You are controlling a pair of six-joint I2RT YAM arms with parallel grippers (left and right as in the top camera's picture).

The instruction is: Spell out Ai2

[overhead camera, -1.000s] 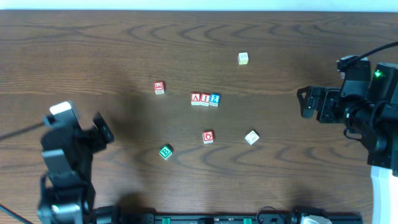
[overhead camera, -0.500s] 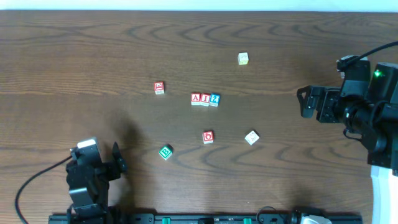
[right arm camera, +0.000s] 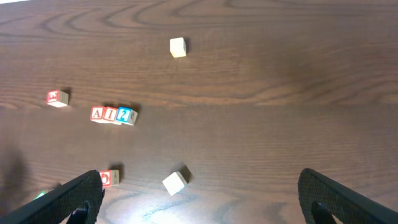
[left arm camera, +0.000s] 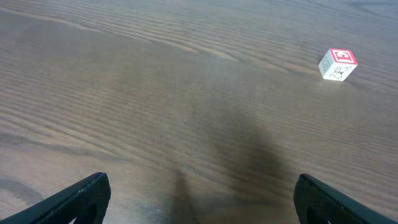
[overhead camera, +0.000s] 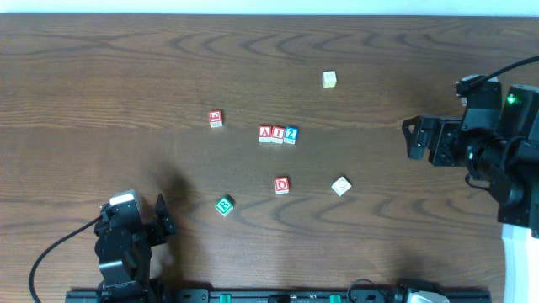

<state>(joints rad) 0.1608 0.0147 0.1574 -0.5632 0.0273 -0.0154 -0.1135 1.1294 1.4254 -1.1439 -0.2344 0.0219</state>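
The left gripper [left arm camera: 202,198], low at the near edge of the dark wood-grain table [overhead camera: 101,76], is spread wide and holds nothing. The right gripper [right arm camera: 202,198], out at the table's right side, is likewise spread and empty. The word looks spelled, so the step in hand is, as I judge it, only to keep both arms clear of the row. Any move should run high and along the table's edges, never across the middle, since such light cubes would likely skid on smooth wood at a slight brush. Nearest the left gripper lies the small green B cube [overhead camera: 224,204], then the small red O cube [overhead camera: 282,185] with a plain pale wooden cube [overhead camera: 340,185] to its right; none belongs to the word. Beyond these, well apart from both grippers and roughly between them, sits the row: the pale wooden cube with the red A [overhead camera: 265,133], the pale wooden cube with the red I [overhead camera: 277,134] touching it, and the pale wooden cube with the blue 2 [overhead camera: 290,134] touching that. A red-faced pale cube [overhead camera: 216,119] stands alone left of the row, and a lone pale cube [overhead camera: 329,79] lies farthest.
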